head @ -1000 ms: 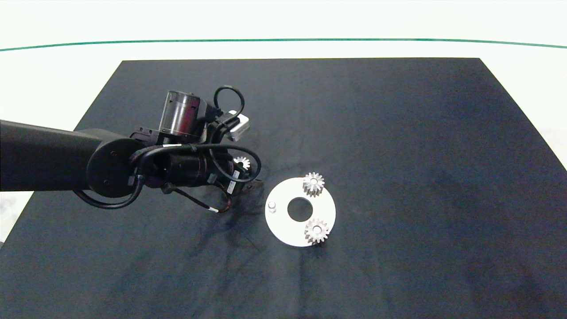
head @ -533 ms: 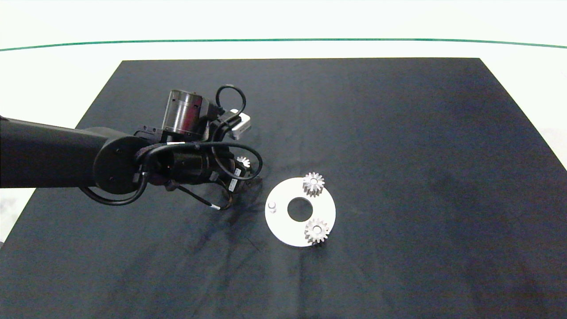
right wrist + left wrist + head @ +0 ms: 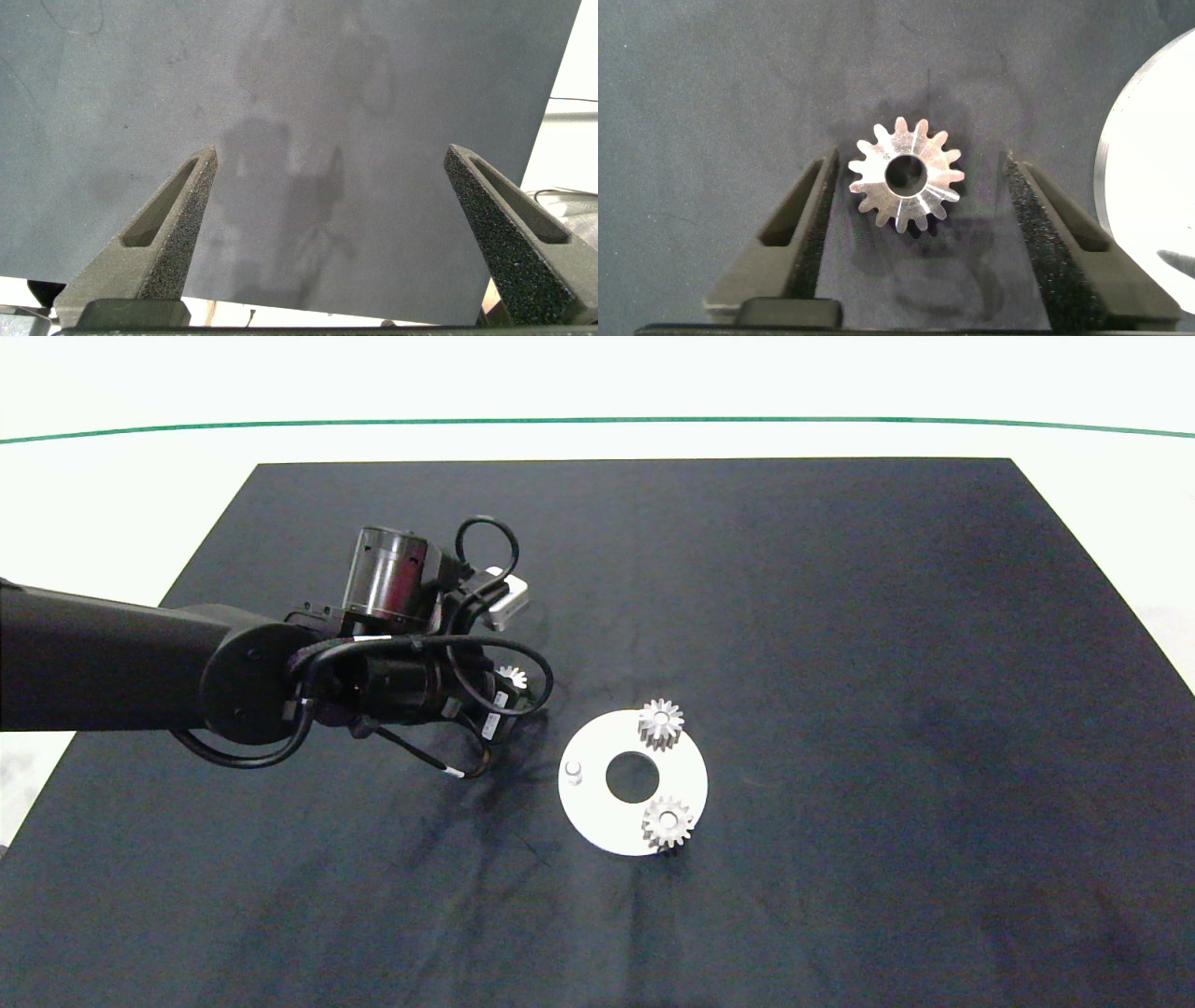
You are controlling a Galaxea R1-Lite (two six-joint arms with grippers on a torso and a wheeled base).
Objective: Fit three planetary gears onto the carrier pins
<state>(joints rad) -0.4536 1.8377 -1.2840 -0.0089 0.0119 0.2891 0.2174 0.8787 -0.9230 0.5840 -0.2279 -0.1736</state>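
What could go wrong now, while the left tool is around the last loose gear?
The left tool is open around the third gear, nearer one finger; closing may push it sideways. The free pin is small, so the bore may miss it. The white disc lies loose and may slide.

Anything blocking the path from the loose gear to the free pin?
Nothing visible. The loose gear lies flat on the mat between the open left gripper fingers; only bare mat and white disc rim separate it from the empty pin.

I see even overhead light, soft shadows on the dark mat (image 3: 840, 663), the pale surface (image 3: 597, 383) washed out, edges curved.
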